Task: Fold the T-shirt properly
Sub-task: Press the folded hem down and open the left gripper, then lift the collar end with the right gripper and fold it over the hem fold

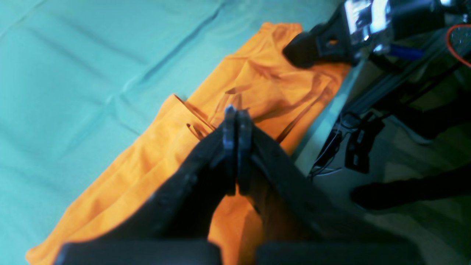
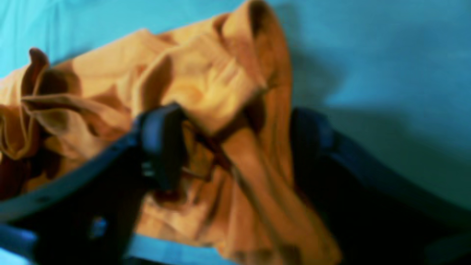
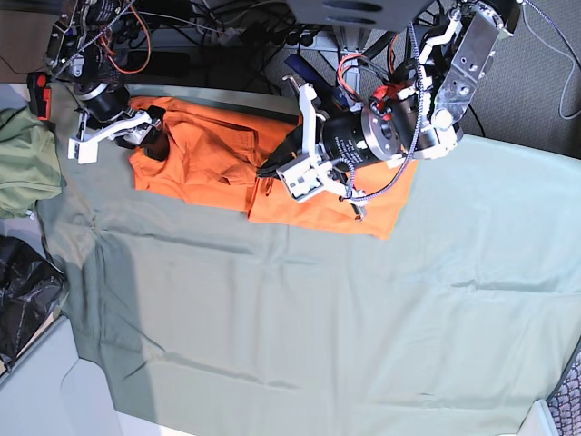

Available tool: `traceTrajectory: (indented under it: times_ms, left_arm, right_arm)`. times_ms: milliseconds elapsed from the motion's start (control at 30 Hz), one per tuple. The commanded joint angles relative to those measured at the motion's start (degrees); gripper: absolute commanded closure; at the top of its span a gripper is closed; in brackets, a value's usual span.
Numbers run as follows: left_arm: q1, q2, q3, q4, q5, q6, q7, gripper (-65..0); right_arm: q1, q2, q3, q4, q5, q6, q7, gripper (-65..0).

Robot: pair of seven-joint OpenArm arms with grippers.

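The orange T-shirt point(image 3: 211, 156) lies as a long folded band along the far edge of the table. My left gripper point(image 1: 234, 110) is shut, its fingers pressed together with nothing seen between them, just above the middle of the shirt point(image 1: 265, 84); in the base view it point(image 3: 270, 169) is over the shirt's middle. My right gripper point(image 2: 235, 143) is open, with a bunched fold of the shirt point(image 2: 206, 84) between its two fingers. In the base view it point(image 3: 152, 138) is at the shirt's left end. It also shows in the left wrist view point(image 1: 303, 51).
A sage-green cloth point(image 3: 300, 318) covers the table. An olive-green garment point(image 3: 23, 159) lies at the left edge, and a black bag point(image 3: 23, 300) sits below it. Cables and frame parts point(image 3: 227, 36) crowd the space behind the far edge.
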Motion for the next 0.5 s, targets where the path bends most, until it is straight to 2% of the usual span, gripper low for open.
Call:
traceTrajectory:
  times_ms: [0,167,267,467]
  left_arm:
    - [-0.5,0.5,0.0,1.1,-0.8,-0.4,-1.4,0.0]
    - [-0.6,0.5,0.1,1.1,-0.8,-0.4,-1.4,0.0]
    - [-0.6,0.5,0.0,1.1,-0.8,-0.4,-1.4,0.0]
    - [-0.6,0.5,0.0,1.2,-1.3,-0.4,-1.0,0.0]
  right_arm:
    - [0.3,0.9,0.3,0.7,0.6,5.0,0.7,-31.8]
    - [0.3,0.9,0.3,0.7,-2.3,5.0,2.1,-16.4]
    - [0.3,0.9,0.3,0.7,-3.8,5.0,4.0,0.0]
    - [0.6,1.4,0.5,0.7,-9.4,4.9,5.5,0.0]
